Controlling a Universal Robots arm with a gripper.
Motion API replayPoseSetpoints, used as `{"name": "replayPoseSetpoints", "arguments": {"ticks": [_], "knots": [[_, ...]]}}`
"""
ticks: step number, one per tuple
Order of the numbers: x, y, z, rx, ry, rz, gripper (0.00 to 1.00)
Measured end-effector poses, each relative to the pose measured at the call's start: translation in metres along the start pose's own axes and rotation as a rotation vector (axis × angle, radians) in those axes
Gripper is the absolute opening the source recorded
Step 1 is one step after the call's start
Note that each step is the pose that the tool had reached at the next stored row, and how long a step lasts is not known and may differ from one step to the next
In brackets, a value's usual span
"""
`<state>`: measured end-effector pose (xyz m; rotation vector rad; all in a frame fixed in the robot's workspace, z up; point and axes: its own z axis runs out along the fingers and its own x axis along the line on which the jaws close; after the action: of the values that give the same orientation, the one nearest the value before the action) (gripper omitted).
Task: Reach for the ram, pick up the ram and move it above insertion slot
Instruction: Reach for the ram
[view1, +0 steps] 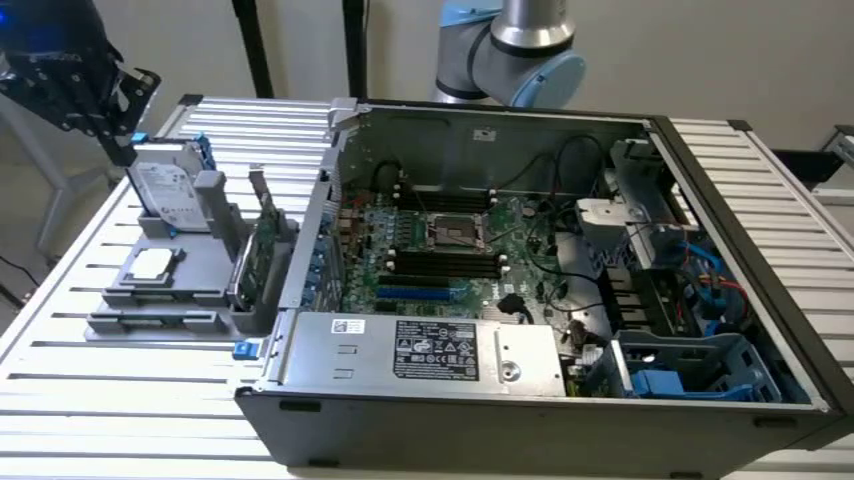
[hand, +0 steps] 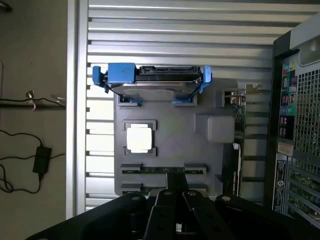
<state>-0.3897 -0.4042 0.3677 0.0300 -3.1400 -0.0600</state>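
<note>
The ram is a thin green strip standing on edge in the clips at one end of the grey holder. In the exterior view the ram sits at the near end of that holder. My gripper hangs above the holder with its fingers shut and nothing in them, its tips high over the ram's row. In the exterior view the gripper is high at the left, above the hard drive. The black insertion slots lie on the motherboard inside the open case.
The holder also carries a silver hard drive in a blue caddy, a processor chip and an upright green expansion card. The open computer case fills the exterior view's right, its wall rising beside the holder. A slatted table lies underneath.
</note>
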Motion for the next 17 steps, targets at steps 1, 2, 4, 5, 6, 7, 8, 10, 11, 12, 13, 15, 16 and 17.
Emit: {"name": "replayPoseSetpoints", "arguments": {"ticks": [1, 2, 4, 5, 6, 7, 8, 10, 11, 12, 13, 15, 16, 17], "knots": [[0.000, 0.0000, 0.0000, 0.0000, 0.0000, 0.000, 0.11], [0.000, 0.0000, 0.0000, 0.0000, 0.0000, 0.000, 0.11], [0.000, -0.0034, -0.0003, 0.0001, 0.0005, 0.000, 0.11], [-0.001, -0.0078, -0.0003, 0.0001, 0.0010, 0.000, 0.11], [-0.001, -0.0123, -0.0005, 0.0001, 0.0013, 0.000, 0.11], [-0.001, -0.0168, -0.0005, -0.0001, 0.0013, 0.000, 0.11], [-0.001, -0.0213, -0.0005, -0.0001, 0.0015, 0.000, 0.11], [-0.001, -0.0306, -0.0004, -0.0001, 0.0019, 0.000, 0.11], [0.000, -0.0350, -0.0003, 0.0000, 0.0019, 0.000, 0.11], [0.000, -0.0397, 0.0000, -0.0001, 0.0018, 0.000, 0.11], [0.000, -0.0442, 0.0002, 0.0000, 0.0019, 0.000, 0.11], [-0.001, -0.0508, 0.0015, 0.0001, 0.0019, 0.000, 0.11], [-0.001, -0.0516, 0.0028, 0.0006, 0.0018, -0.001, 0.11], [0.000, -0.0518, 0.0037, 0.0018, 0.0021, -0.002, 0.11]]}}
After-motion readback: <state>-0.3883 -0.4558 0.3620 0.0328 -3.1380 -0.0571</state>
